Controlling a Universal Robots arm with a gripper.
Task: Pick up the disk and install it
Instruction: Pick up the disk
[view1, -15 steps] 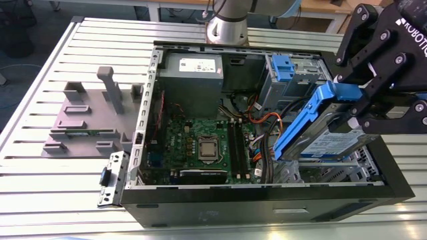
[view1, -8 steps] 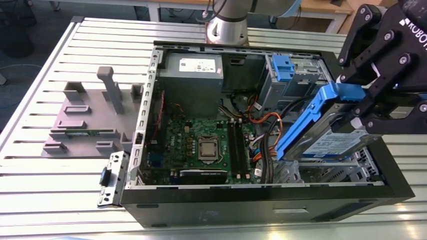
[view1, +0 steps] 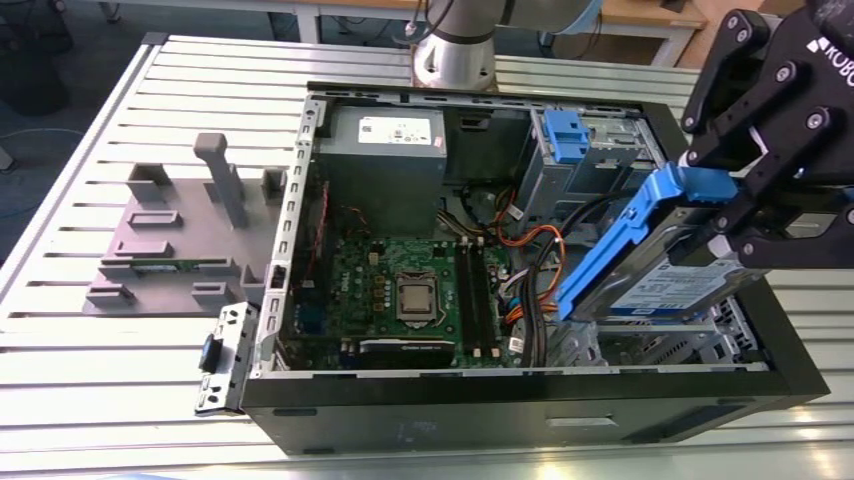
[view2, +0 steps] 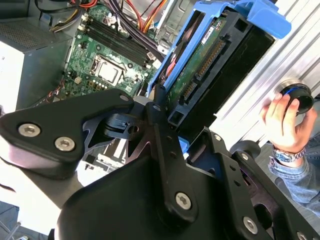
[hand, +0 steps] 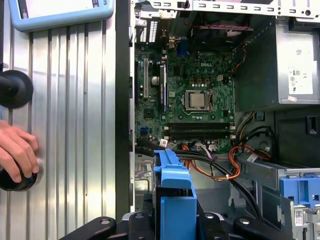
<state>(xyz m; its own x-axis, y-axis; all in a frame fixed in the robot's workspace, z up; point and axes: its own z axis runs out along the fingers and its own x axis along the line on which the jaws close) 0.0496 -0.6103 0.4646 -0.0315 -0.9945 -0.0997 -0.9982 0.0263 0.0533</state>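
Above the open computer case (view1: 400, 400) | gripper (view1: 747, 215) clamped the disk (view1: 667, 270), tilted | motherboard (view1: 400, 290) off to the side.

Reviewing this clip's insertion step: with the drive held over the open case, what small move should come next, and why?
Probably a short, slow descent. The gripper holds the disk tilted above the metal bay at the computer case corner, not seated yet, with orange cables close beside it.

On the slatted metal table (view1: 107, 400), the open black computer case (view1: 534, 420) lies at the exterior view's right of the grey plastic stand with upright posts (view1: 174, 240), with the grey metal power-supply box (view1: 384, 150) inside the case.
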